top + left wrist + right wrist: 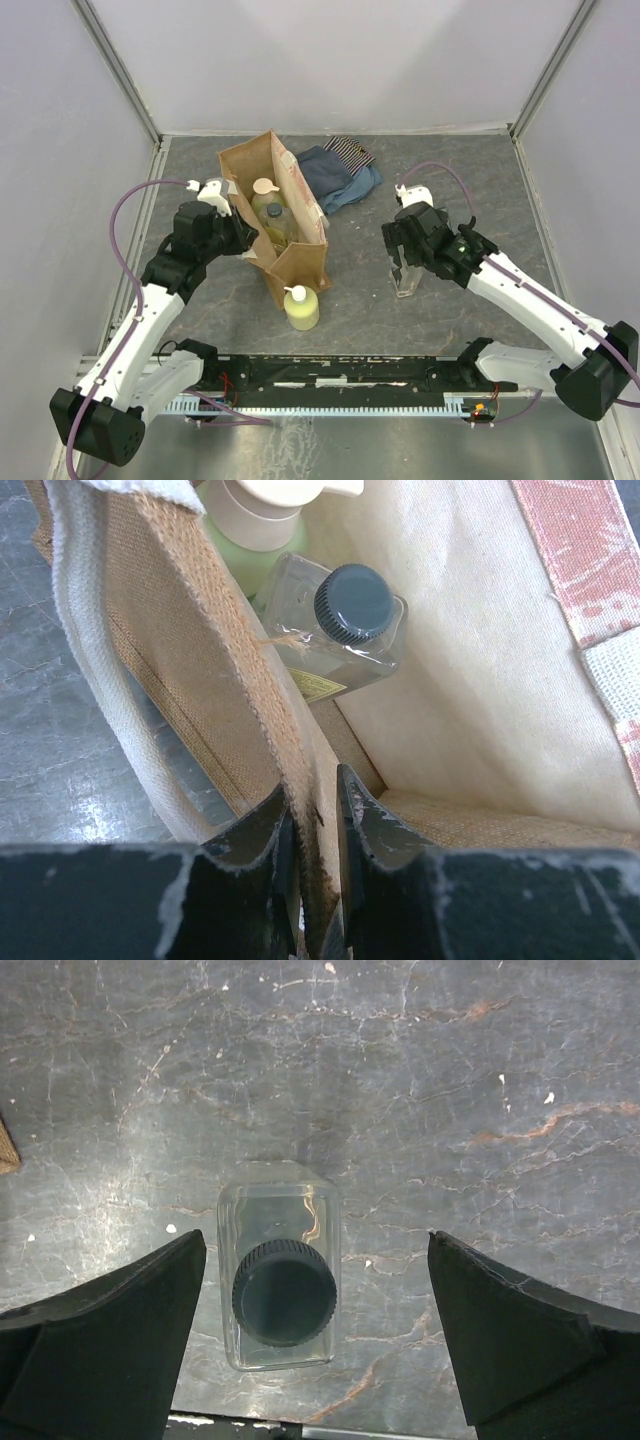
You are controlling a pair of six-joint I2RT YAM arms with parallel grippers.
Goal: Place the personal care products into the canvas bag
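Fingers (262, 855) of the left gripper (318, 825) are pinching the top edge of one long side of the canvas bag (480, 680). One finger is inside the bag and one is outside. The bag stands open on the gray counter (480, 200), a bit left of the middle. Its whitish handle (95, 670) hangs down the outside, and some reddish print (585, 560) shows up at the far rim.

Two bottles are down in the bag. One is the green bottle (228, 558) with a beige cap. Right against it is the clear bottle in the bag (345, 630), which has a dark cap.

The yellow pump bottle (301, 308) stands on the counter, just beside the near end of the bag. The other clear bottle (283, 1265) stands upright on the counter too, well apart from the bag, over on the right. The right gripper (315, 1250) hangs over it. Its fingers (110, 1330) are spread wide, one on each side of the bottle, and they do not touch it.

Folded blue and striped cloths (338, 168) lie to the right of the bag.
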